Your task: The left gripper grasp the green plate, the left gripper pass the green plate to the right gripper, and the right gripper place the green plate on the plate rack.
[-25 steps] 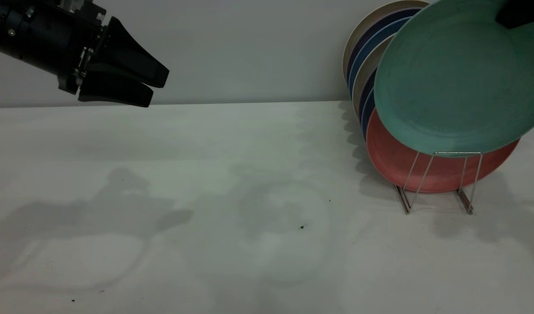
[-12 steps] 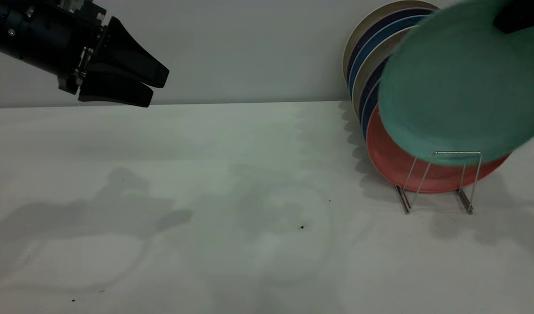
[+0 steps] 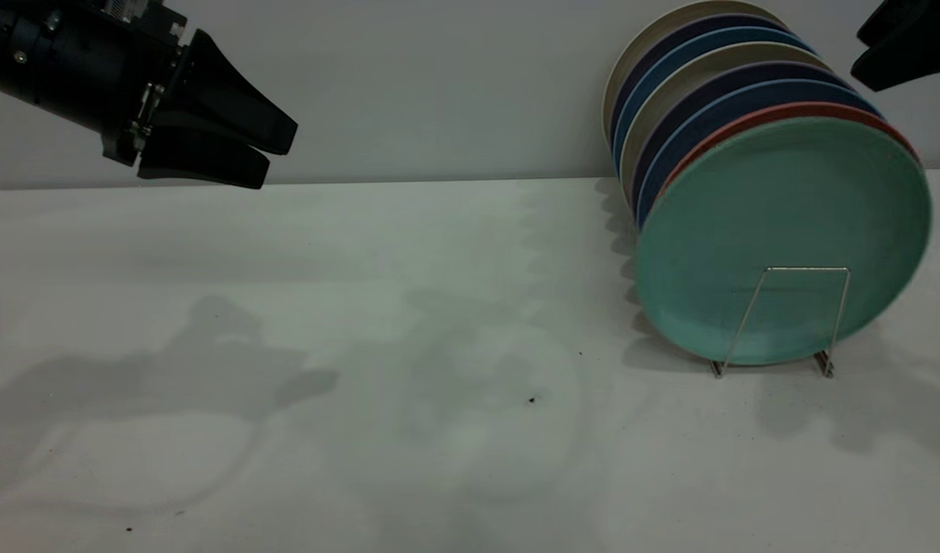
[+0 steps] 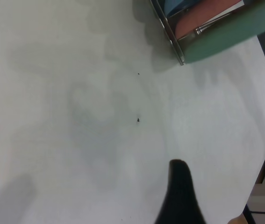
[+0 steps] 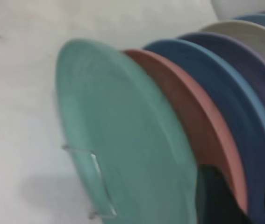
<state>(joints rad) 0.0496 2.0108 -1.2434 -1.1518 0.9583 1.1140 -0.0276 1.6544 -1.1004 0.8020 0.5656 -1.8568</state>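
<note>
The green plate (image 3: pixel 777 223) stands upright on edge in the front slot of the plate rack (image 3: pixel 792 270), leaning back on the salmon-pink plate (image 3: pixel 785 109). It also shows in the right wrist view (image 5: pixel 123 140) and the left wrist view (image 4: pixel 230 37). My right gripper (image 3: pixel 865 55) is open and empty, above and to the right of the plate's top rim, apart from it. My left gripper (image 3: pixel 274 157) hangs high at the far left, jaws wide apart and empty; only one of its fingers (image 4: pixel 179 196) shows in its wrist view.
Behind the pink plate, several blue, dark and cream plates (image 3: pixel 693 69) fill the rack, close to the back wall. The white table (image 3: pixel 362 307) has a small dark speck (image 3: pixel 531 399) near its middle. The table's edge (image 4: pixel 263 154) shows in the left wrist view.
The green plate has dropped out of my right gripper's hold into the rack's front slot, now covering the pink plate. My right gripper has let go and is still high at the right. The left arm has not moved.
</note>
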